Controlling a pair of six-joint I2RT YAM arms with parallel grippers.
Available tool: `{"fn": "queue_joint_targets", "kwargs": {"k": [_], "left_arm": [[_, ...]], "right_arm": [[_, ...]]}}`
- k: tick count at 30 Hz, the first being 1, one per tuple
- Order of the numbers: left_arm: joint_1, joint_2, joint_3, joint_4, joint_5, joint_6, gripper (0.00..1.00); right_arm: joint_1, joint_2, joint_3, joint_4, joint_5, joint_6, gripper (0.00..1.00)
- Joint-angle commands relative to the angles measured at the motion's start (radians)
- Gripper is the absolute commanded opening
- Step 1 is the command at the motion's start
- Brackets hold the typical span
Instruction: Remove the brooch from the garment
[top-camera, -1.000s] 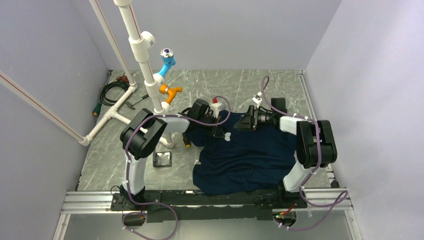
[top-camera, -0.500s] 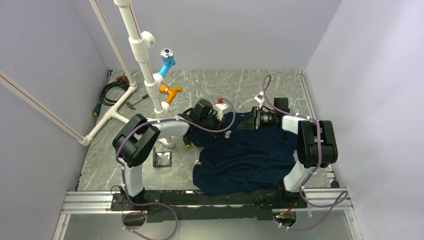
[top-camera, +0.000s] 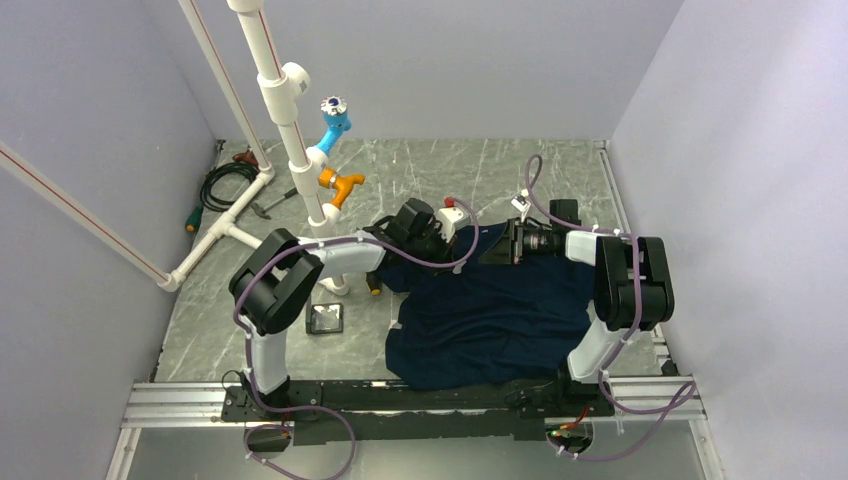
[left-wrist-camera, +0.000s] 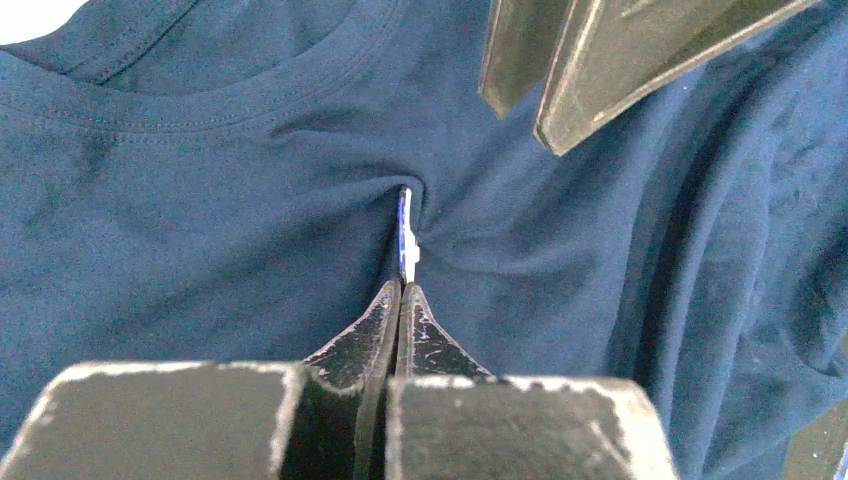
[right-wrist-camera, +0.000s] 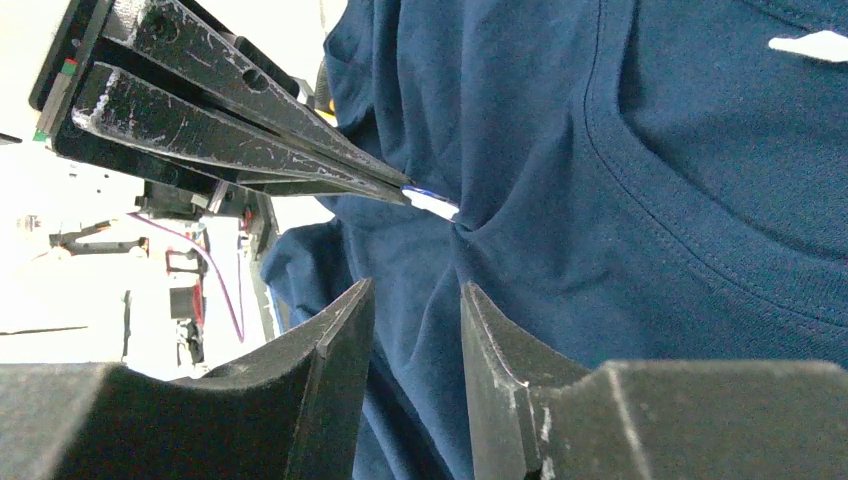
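1. Now that your left pincer (left-wrist-camera: 402, 292) has edged upward since the earlier frame, it stays clenched on the brooch (left-wrist-camera: 405, 228).
2. The brooch sits in puckered T-shirt (left-wrist-camera: 180, 230) cloth below the collar (left-wrist-camera: 200, 115), edge-on, with its long axis pointing collarward.
3. Your right pincer (right-wrist-camera: 415, 320) stands parted.

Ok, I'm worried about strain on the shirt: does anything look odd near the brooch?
Yes. The garment is puckered into radiating creases just below its collar, where the left gripper pinches the brooch edge-on. The cloth looks tugged there; no tear shows.
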Motion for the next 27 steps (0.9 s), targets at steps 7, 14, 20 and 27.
{"fn": "queue_joint_targets", "kwargs": {"k": [7,14,20,27], "left_arm": [[0.0,0.057,0.085,-0.015,0.013,-0.016,0.14],[-0.002,0.08,0.094,-0.009,0.018,-0.033,0.16],[-0.001,0.093,0.091,-0.007,0.021,-0.027,0.04],[-0.001,0.02,0.07,-0.013,0.013,0.072,0.0]], "right_arm": [[0.009,0.049,0.015,-0.001,0.018,-0.029,0.38],[0.009,0.059,0.018,-0.006,0.017,-0.023,0.37],[0.007,0.041,0.013,0.009,0.026,-0.024,0.39],[-0.026,-0.021,0.039,-0.08,-0.004,-0.21,0.47]]}}
